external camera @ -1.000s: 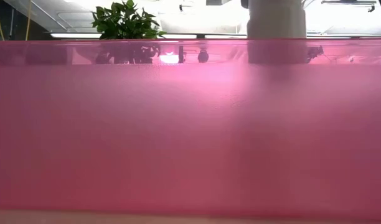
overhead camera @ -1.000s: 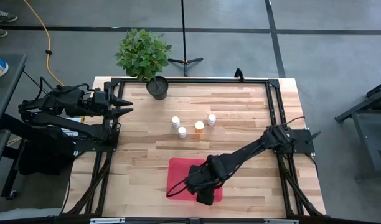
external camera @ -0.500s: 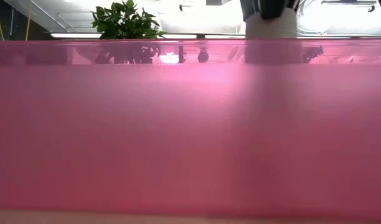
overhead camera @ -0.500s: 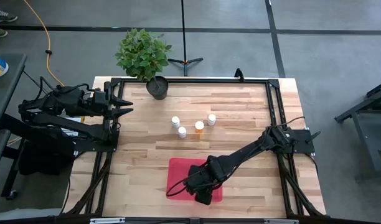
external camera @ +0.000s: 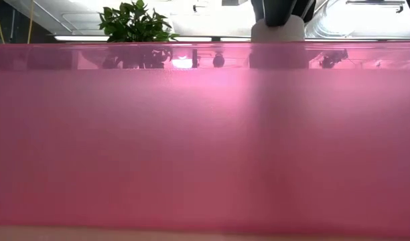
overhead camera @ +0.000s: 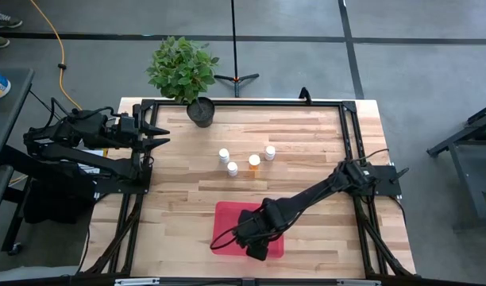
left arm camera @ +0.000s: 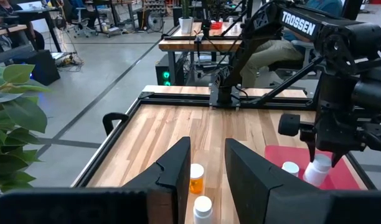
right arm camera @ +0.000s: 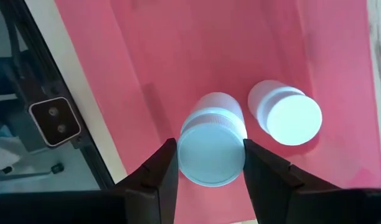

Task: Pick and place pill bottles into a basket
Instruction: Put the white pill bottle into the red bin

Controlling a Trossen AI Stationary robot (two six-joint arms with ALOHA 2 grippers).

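Right wrist view: right gripper (right arm camera: 210, 163) clamps a white bottle (right arm camera: 212, 146) by its cap, over the red tray (right arm camera: 178, 56); a second bottle (right arm camera: 285, 113) stands in the tray just beside. Four bottles (overhead camera: 244, 160) stand mid-table. Left gripper (overhead camera: 158, 133), fingers shut, waits at the left edge.

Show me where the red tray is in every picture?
High view: the red tray lies at the table's near edge, under the right gripper.
Low view: its wall fills nearly the whole picture.
Left wrist view: far right.
Right wrist view: fills the background.
Shared landmark: the white bottle in the right gripper.
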